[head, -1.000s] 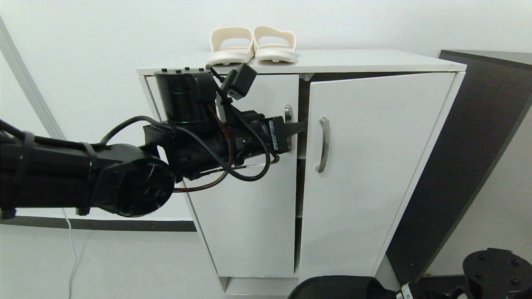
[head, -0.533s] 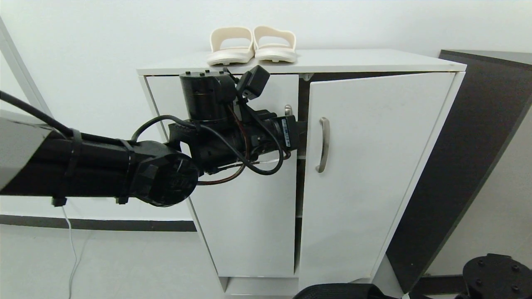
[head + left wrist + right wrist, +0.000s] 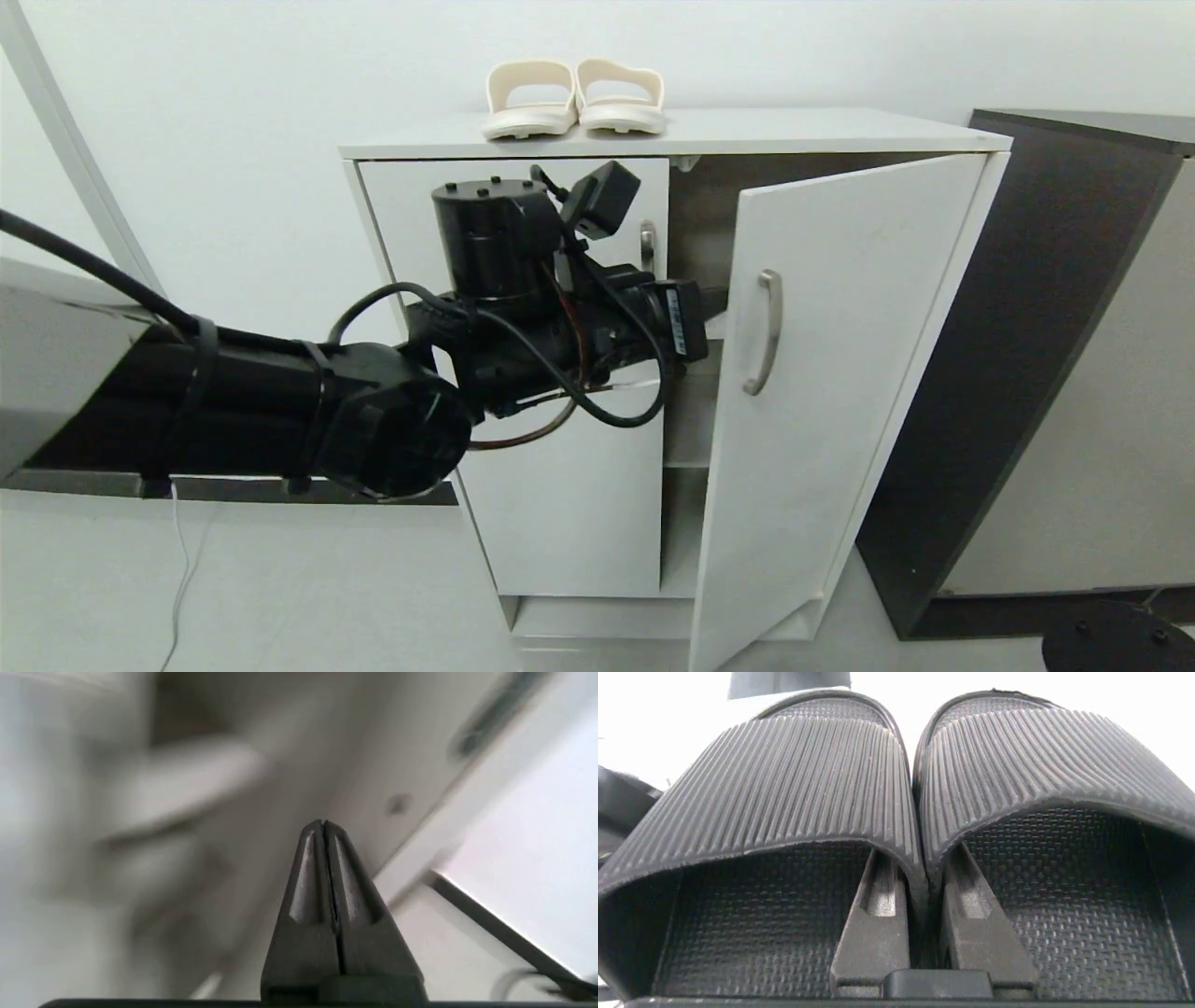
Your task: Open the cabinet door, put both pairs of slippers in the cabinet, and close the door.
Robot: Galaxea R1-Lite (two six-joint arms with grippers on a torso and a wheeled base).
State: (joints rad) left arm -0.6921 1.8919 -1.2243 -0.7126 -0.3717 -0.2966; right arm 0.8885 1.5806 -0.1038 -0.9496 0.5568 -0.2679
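Here, the left end effector (image 3: 324, 896) has its fingers pressed flat together. Its tip sits in the gap just behind the free edge of the cabinet's right door (image 3: 840, 373), which stands partly open, while the left door (image 3: 560, 504) is shut. The right end effector (image 3: 918, 863) is clamped on the adjoining inner walls of a black pair of slippers (image 3: 813, 775). A cream pair (image 3: 576, 98) sits on the cabinet top (image 3: 794, 131).
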